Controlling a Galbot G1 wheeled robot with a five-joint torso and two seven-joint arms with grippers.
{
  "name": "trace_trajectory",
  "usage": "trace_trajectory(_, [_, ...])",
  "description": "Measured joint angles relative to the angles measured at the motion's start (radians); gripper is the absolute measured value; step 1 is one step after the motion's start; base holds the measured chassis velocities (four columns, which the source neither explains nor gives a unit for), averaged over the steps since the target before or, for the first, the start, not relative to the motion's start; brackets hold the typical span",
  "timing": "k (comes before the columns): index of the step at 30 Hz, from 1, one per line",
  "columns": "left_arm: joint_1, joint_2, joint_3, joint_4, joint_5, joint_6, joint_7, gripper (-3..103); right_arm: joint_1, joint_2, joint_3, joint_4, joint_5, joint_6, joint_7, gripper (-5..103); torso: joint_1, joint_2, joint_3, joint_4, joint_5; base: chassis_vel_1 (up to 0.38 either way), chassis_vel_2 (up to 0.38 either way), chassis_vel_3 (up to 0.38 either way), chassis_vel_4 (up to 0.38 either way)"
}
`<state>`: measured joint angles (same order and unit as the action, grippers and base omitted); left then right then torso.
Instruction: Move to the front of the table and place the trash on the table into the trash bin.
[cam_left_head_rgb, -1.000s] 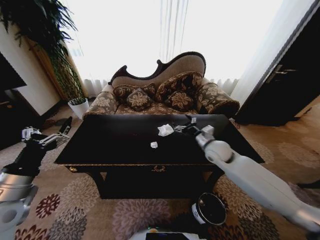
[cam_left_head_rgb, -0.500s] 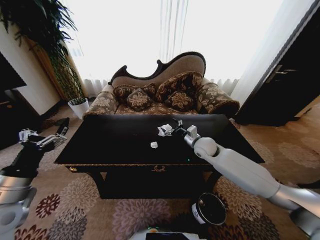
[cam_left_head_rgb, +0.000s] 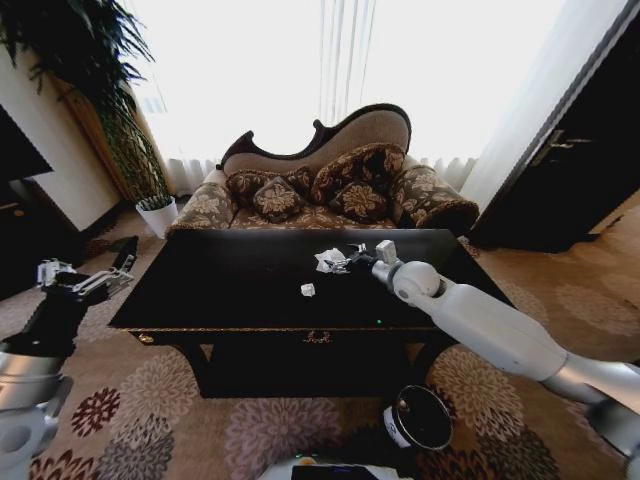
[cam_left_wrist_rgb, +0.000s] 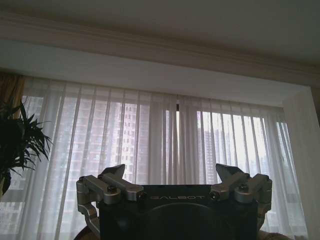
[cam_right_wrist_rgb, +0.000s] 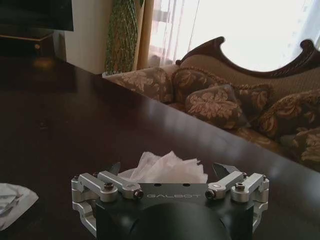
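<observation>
1. The right gripper (cam_left_head_rgb: 350, 257) has come down toward the table (cam_left_head_rgb: 230, 285) over the last second, from a spot above and beside the crumpled white tissue (cam_left_head_rgb: 329, 260) to right up against it; its wrist has also rolled.
2. In the right wrist view the right gripper (cam_right_wrist_rgb: 170, 172) has its jaws spread wide, one on each side of the tissue (cam_right_wrist_rgb: 167, 167), which lies between the fingertips. Nothing is gripped yet; the tissue rests on the tabletop.
3. My reading: the approach is finished and the arm is set for a grasp. Closing the jaws is what remains before any lift.
4. The tissue has not shifted; it sits toward the sofa side of the table, a little right of centre.
5. The tiny white scrap (cam_left_head_rgb: 308, 290) lies nearer the table's front edge than the tissue, well apart from the gripper. A clear crinkled piece (cam_right_wrist_rgb: 12, 200) lies on the table near the tissue.
6. The trash bin (cam_left_head_rgb: 420, 418) stands on the carpet below the table's front right corner, far lower than the top.
7. The left gripper (cam_left_head_rgb: 85, 283) stays off the table's left end, open and empty, facing the curtains in its wrist view (cam_left_wrist_rgb: 175, 187).
8. No item has reached the bin yet by this evidence.
</observation>
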<state>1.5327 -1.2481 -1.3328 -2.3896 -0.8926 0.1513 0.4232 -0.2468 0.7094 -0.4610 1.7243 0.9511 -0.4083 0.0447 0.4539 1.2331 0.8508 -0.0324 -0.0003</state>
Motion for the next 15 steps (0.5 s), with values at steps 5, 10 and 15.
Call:
trace_trajectory(5, [0.000, 0.010, -0.004, 0.014, -0.001, -0.008, 0.001, 100, 0.020, 0.004, -0.032, -0.013, 0.036, -0.015, 0.001, 100, 0.000, 0.000, 0.000, 0.0000, 0.0000, 0.000, 0.000, 0.000, 0.000])
trace_trajectory(10, [0.000, 0.017, 0.000, 0.016, -0.002, -0.008, 0.002, 100, 0.038, 0.015, -0.060, -0.041, 0.050, -0.017, 0.005, 100, 0.000, 0.000, 0.000, -0.0001, 0.0000, 0.000, 0.000, 0.000, 0.000])
trace_trajectory(15, [-0.003, 0.029, -0.002, 0.026, -0.001, -0.010, 0.002, 100, 0.054, 0.027, -0.073, -0.064, 0.047, -0.016, 0.000, 100, 0.000, 0.000, 0.000, -0.0001, 0.0000, 0.000, 0.000, 0.000, 0.000])
